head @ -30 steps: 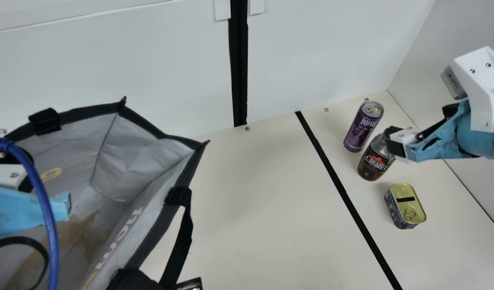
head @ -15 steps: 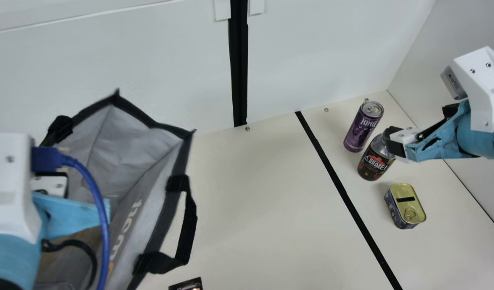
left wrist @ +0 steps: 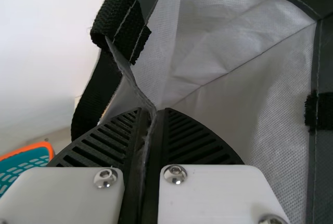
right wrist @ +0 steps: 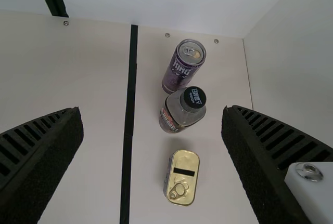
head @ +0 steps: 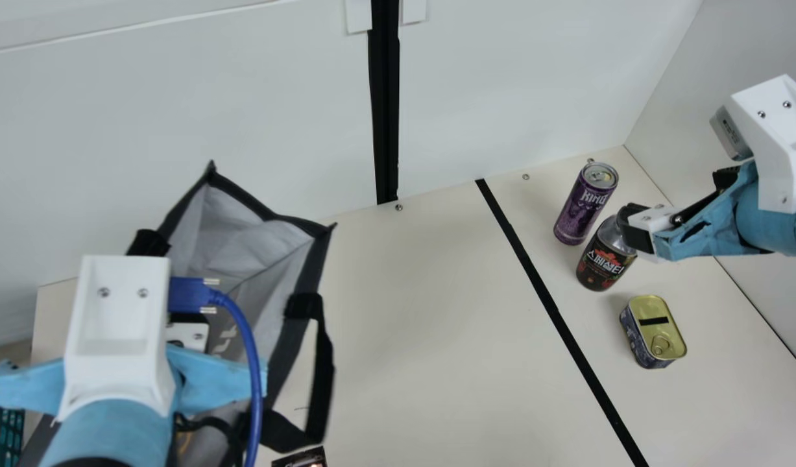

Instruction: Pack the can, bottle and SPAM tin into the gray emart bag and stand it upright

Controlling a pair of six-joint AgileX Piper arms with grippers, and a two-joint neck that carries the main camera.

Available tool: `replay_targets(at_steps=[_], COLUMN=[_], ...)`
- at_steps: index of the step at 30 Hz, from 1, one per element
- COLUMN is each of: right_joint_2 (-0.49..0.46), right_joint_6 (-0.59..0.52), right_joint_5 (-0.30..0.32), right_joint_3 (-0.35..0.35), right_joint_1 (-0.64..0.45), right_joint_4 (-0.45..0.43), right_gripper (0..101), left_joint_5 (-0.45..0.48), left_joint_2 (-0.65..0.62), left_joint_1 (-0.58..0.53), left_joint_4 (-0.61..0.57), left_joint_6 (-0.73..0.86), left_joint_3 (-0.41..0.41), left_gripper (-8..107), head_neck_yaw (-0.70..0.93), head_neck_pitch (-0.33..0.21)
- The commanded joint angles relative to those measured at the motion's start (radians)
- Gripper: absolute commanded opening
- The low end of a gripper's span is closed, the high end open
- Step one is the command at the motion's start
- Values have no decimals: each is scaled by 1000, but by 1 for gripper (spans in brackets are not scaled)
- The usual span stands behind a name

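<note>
My left gripper (head: 122, 331) is over the left side of the gray emart bag (head: 310, 259) in the main view. In the left wrist view, the left gripper (left wrist: 152, 114) is shut on the bag's thin wall beside a black strap loop. The bag stands with its mouth open upward. My right gripper (head: 634, 228) hangs above the table at the bottle (head: 604, 266), partly covering its top. Its fingers stand wide apart in the right wrist view, where the right gripper (right wrist: 152, 110) holds nothing. The purple can (right wrist: 183, 67) stands behind the bottle, and the SPAM tin (right wrist: 182, 177) lies in front.
A teal and orange basket (left wrist: 26, 159) sits beyond the bag at the left. A small dark item (head: 300, 458) lies at the main view's bottom edge. Black tape (head: 553, 311) crosses the table; white walls rise behind and at right.
My left arm has moved right, and the bag's left side has come inward, narrowing its mouth. The bag's far corner shifted left, then back right. The right arm, can, bottle and tin have stayed put.
</note>
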Motion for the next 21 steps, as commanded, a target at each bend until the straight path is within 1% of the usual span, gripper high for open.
replay_targets(at_steps=[1,7,12,16,21], right_joint_2=[0,0,0,0,0], right_joint_6=[0,0,0,0,0], right_joint_5=[0,0,0,0,0], right_joint_3=[0,0,0,0,0], right_joint_1=[0,0,0,0,0], right_joint_4=[0,0,0,0,0], right_gripper=[95,95,95,95,95], left_joint_5=[0,-37,-86,-131,-197], left_joint_2=[3,14,16,17,13], left_joint_1=[-12,-29,-17,9,61], left_joint_4=[-8,-43,-95,-162,-274], left_joint_6=[-5,-17,-20,-12,14], left_joint_3=[-2,13,34,51,76], left_gripper=[-8,-8,-8,-8,-8], head_neck_yaw=[-2,-2,-2,-2,-2], head_neck_pitch=[-23,-23,-23,-23,-23])
